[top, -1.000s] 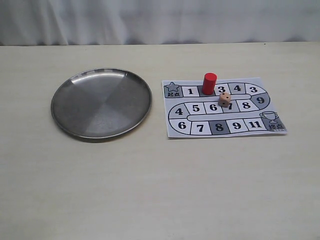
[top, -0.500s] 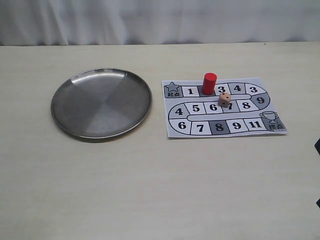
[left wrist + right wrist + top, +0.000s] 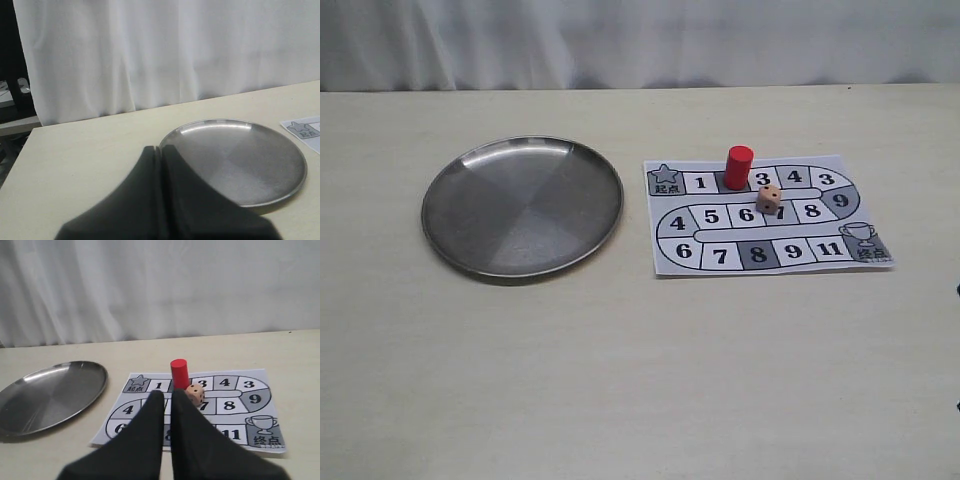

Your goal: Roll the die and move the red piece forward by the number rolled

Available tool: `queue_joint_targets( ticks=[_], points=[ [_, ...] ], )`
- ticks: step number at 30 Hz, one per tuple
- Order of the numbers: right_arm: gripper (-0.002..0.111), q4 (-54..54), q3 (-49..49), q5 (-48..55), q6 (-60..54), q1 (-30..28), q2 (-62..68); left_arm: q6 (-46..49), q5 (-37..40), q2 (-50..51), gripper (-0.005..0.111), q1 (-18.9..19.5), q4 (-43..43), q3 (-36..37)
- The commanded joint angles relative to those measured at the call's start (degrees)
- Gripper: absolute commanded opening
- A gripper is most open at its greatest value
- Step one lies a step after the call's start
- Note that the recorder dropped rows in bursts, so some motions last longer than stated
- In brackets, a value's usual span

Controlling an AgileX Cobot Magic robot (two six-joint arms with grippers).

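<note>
One small pale beige wooden die (image 3: pixel 769 199) with dark pips lies on one printed paper game board (image 3: pixel 720 234), in the middle row of the numbered track, between squares 6 and 8 and partly covering the 7. One bright-red upright cylindrical piece (image 3: pixel 739 166) stands on the dark square between 1 and 3 in the top row, near the die but not touching it. The board carries one star at the start of the track and one trophy at its end.

One round stainless-steel plate (image 3: pixel 520 205) rests on the pale desk (image 3: pixel 640 380), to the left of the board in the exterior view and apart from it. One white curtain (image 3: pixel 640 40) hangs behind the desk.

There are two grippers, one in each wrist view. The left gripper (image 3: pixel 161 148) is above the desk with the plate ahead of it, and its two black fingers (image 3: pixel 147 170) are pressed together on nothing. The right gripper (image 3: pixel 164 394) points toward the board, with the red piece and the die well ahead of its tips. Its two black fingers (image 3: pixel 150 415) are drawn in to a thin slit and hold nothing.
</note>
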Motion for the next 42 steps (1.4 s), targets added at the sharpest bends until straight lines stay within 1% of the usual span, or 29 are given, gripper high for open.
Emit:
queue_joint_targets(
  ticks=[1, 4, 8, 15, 42],
  points=[
    [0.004, 1.7, 0.3, 1.4, -0.4, -7.5, -4.4, -0.1, -0.5, -0.1, 0.0, 0.0, -0.2, 0.1],
    [0.004, 1.7, 0.3, 3.0, -0.4, -11.9, -7.1, -0.1, -0.5, -0.1, 0.0, 0.0, -0.2, 0.1],
    [0.004, 1.7, 0.3, 4.7, -0.4, -13.4, -9.1, -0.1, -0.5, -0.1, 0.0, 0.0, -0.2, 0.1],
    [0.004, 1.5, 0.3, 8.3, -0.4, -13.4, -9.2, -0.1, -0.5, -0.1, 0.0, 0.0, -0.2, 0.1],
    [0.004, 1.5, 0.3, 8.3, -0.4, -13.4, -9.2, -0.1, -0.5, -0.1, 0.0, 0.0, -0.2, 0.1]
  ],
)
